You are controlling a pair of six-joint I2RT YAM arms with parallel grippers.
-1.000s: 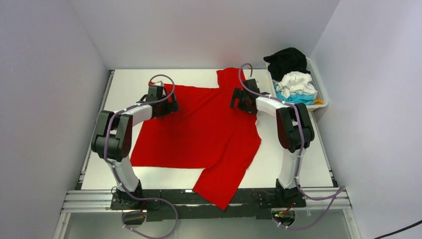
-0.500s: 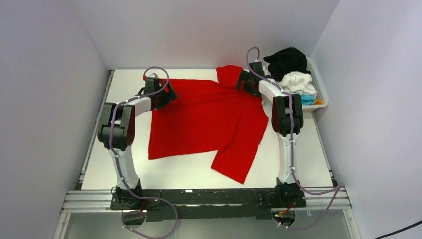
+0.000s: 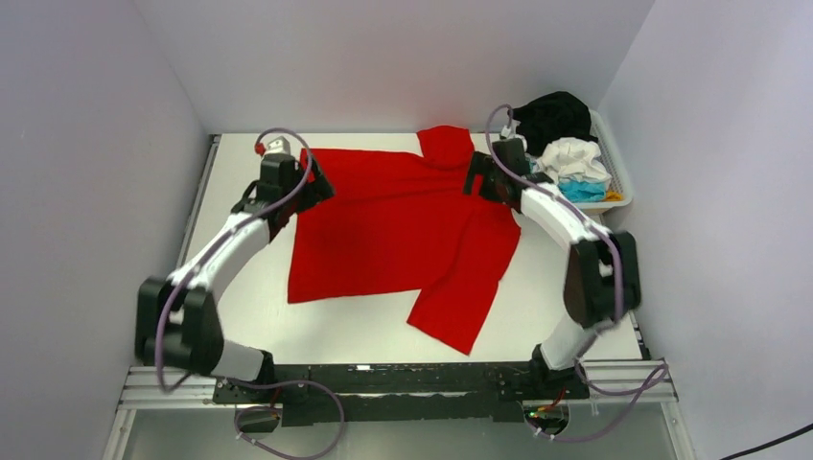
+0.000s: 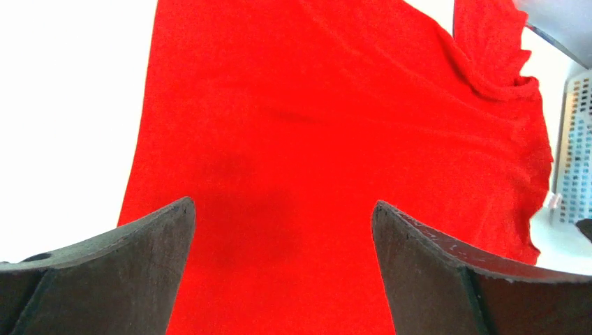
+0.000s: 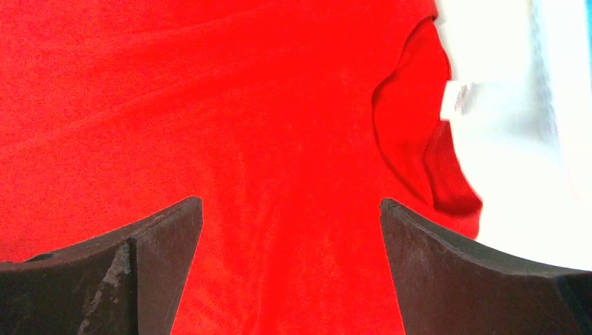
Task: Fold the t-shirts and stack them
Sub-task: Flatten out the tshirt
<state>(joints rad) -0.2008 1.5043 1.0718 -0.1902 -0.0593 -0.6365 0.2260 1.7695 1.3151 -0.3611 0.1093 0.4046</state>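
The red t-shirt (image 3: 393, 225) lies flat on the worktop (image 3: 326, 331) beneath the left gripper (image 4: 283, 209) and the right gripper (image 5: 291, 206), both spread wide and empty; soft, light and limp, it would likely sag, so pinching the edge just beyond each gripper looks best.

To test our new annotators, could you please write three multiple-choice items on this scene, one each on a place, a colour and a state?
1. Where is the basket?
A) near left corner
B) far right of the table
C) table centre

2. What colour is the t-shirt spread out flat?
A) black
B) turquoise
C) red

3. How are the left gripper and right gripper?
A) both open
B) both shut
C) one shut

Key: 1 B, it sits far back by the right wall. 2 C, red cloth covers the middle. 3 A, both wrist views show fingers wide apart above the cloth.
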